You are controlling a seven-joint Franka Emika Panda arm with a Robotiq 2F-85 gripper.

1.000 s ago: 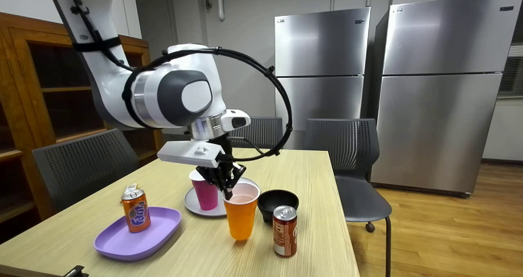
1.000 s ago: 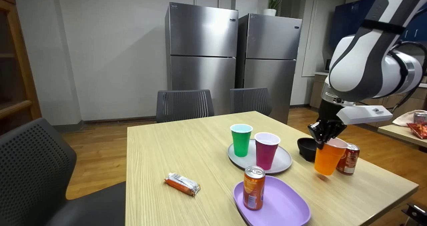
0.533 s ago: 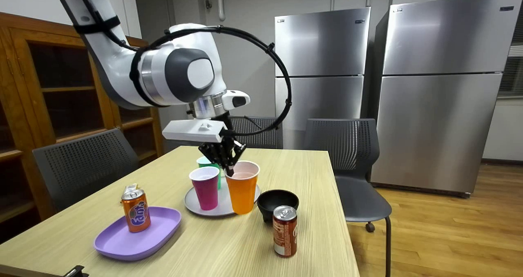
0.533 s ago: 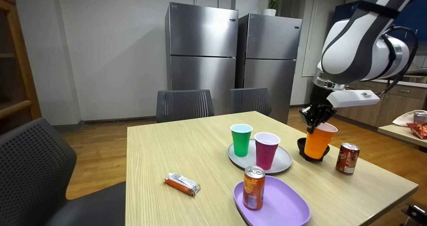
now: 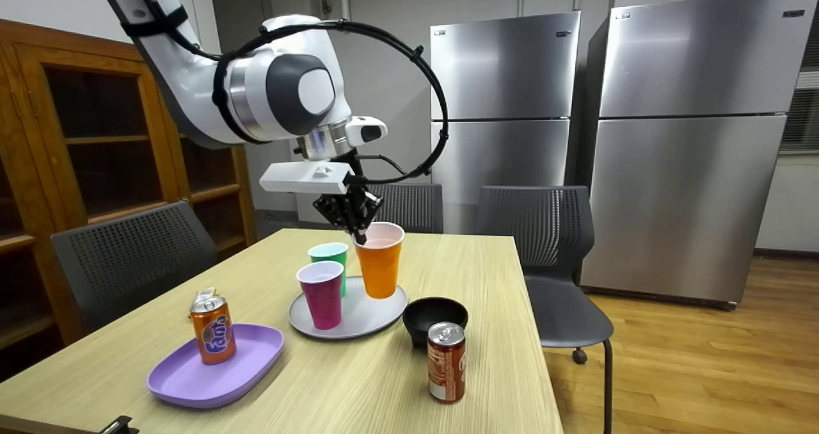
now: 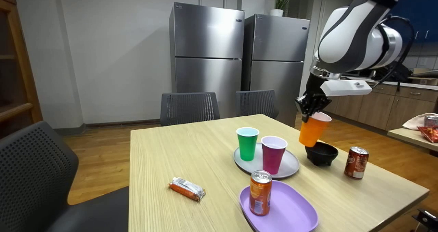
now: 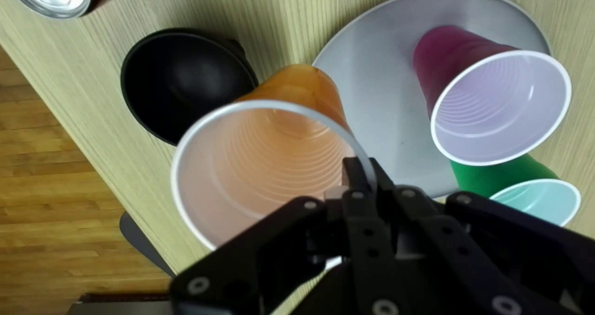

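My gripper (image 7: pixel 370 178) is shut on the rim of an orange cup (image 7: pixel 304 85), one finger inside the cup and one outside. The cup hangs a little tilted above the table in both exterior views. From the wrist its inside looks empty, and its base shows between the black bowl (image 7: pixel 181 85) and the grey plate (image 7: pixel 386 129). On that plate stand a magenta cup (image 6: pixel 273 158) and a green cup (image 6: pixel 247 148), both upright. In an exterior view the green cup (image 5: pixel 329 253) is partly hidden behind the magenta one.
A red-brown can (image 5: pixel 446 370) stands on the table near the bowl. An orange Fanta can (image 5: pixel 214 338) stands on a purple tray (image 5: pixel 253 360). A wrapped snack bar (image 6: pixel 187 189) lies farther off. Grey chairs (image 5: pixel 534 229) surround the table.
The arm has carried the orange cup up and away from the red-brown can, past the black bowl toward the plate's far side. The green cup has come into sight. Other objects stayed put.
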